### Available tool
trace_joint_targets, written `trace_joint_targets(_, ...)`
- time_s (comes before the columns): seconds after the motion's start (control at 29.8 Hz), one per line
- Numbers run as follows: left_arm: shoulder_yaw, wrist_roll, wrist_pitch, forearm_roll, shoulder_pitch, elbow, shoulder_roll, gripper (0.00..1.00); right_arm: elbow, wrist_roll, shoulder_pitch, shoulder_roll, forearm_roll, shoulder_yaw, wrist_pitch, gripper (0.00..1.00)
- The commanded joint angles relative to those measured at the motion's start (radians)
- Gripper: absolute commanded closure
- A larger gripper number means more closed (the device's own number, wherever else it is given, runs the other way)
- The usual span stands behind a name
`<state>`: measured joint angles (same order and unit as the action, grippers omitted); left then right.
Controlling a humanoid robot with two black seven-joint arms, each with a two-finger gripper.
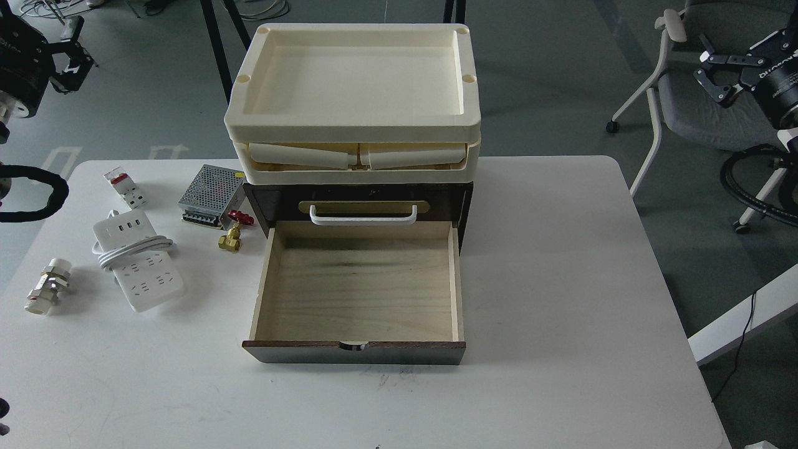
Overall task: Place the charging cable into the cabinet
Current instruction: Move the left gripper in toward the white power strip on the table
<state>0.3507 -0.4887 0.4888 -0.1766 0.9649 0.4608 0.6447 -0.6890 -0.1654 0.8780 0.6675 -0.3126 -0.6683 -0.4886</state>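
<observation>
The charging cable, a white power strip with its cord looped around it, lies flat on the left part of the white table. The cabinet is a dark brown box in the middle of the table, and its plywood drawer is pulled out toward me and holds nothing. A white bar handle sits above the drawer. My left gripper hovers high at the far left, beyond the table's back edge, open and holding nothing. My right gripper hangs at the far right over the floor, open with nothing between its fingers.
Cream plastic trays are stacked on the cabinet. Left of the cabinet lie a perforated metal box, a brass valve with a red handle, a small white-and-red breaker and a metal fitting. A grey chair stands at the back right.
</observation>
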Motion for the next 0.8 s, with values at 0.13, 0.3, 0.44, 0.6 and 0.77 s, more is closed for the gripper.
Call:
trace_joint_targets(0.13, 0.088, 0.004, 0.0, -0.006, -0.028, -0.01, -0.01, 0.0, 0.002, -0.002, 0.006, -0.002, 0.027, -0.005, 0.0, 0.0)
trace_joint_targets(0.3, 0.125, 0.0, 0.0, -0.015, -0.048, -0.151, -0.057, 0.0, 0.0, -0.005, 0.007, 0.001, 0.027, -0.008, 0.0, 0.0)
trace_joint_targets(0.44, 0.275, 0.0, 0.0, -0.034, -0.096, -0.148, -0.105, 0.0, 0.0, -0.008, -0.004, 0.009, 0.027, -0.03, 0.0, 0.0)
trace_joint_targets(0.6, 0.418, 0.0, 0.0, -0.035, -0.179, 0.054, -0.042, 0.0, 0.002, -0.008, -0.013, 0.014, 0.027, -0.043, 0.0, 0.0)
trace_joint_targets(0.77, 0.416, 0.0, 0.0, 0.031, -0.23, 0.463, 0.296, 0.0, 0.003, -0.008, -0.013, 0.018, 0.027, -0.043, 0.0, 0.0)
